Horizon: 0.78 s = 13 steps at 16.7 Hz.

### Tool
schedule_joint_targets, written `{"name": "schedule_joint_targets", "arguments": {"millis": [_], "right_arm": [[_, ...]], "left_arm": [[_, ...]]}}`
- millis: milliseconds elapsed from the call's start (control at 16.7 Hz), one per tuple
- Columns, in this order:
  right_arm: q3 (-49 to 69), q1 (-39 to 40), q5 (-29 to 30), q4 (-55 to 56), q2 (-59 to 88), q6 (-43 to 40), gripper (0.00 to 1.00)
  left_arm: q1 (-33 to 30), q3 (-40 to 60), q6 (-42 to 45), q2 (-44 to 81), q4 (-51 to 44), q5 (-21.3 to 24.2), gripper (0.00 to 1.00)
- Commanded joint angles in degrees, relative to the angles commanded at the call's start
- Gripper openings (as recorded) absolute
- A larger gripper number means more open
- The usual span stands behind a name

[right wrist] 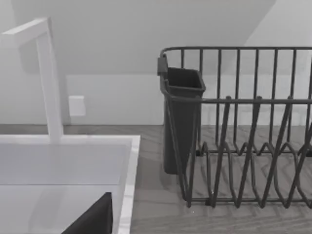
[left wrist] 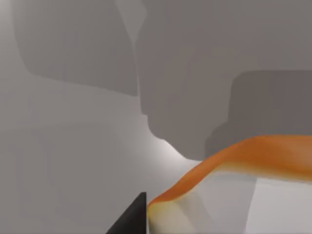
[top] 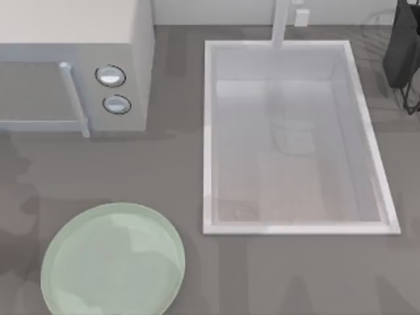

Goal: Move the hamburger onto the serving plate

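Kitchen — sink (top: 209,141), microwave (top: 131,72), dish rack (right wrist: 243,126)

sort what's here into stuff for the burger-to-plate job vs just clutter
For the job: hamburger, close against the left wrist camera; serving plate, near left on the table.

Just there: microwave, sink, faucet, dish rack.

One serving plate (top: 113,259), one hamburger (left wrist: 234,165), one sink (top: 295,226)

The grey countertop (top: 275,275) carries a pale mint-green serving plate (top: 113,260) at lower left, a microwave (top: 72,62) at upper left, a white sink basin (top: 292,134) set in at centre right, and a dark dish rack (right wrist: 243,131) at upper right.
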Motion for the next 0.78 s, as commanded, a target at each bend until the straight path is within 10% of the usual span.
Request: {"name": "schedule_joint_targets", "arguments": {"millis": [780], "right_arm": [[0.0,0.0,0.0,0.0,0.0,0.0,1.00]], "left_arm": [[-1.1,6.7,3.2,-4.3,-10.5,-0.1,0.00]]}}
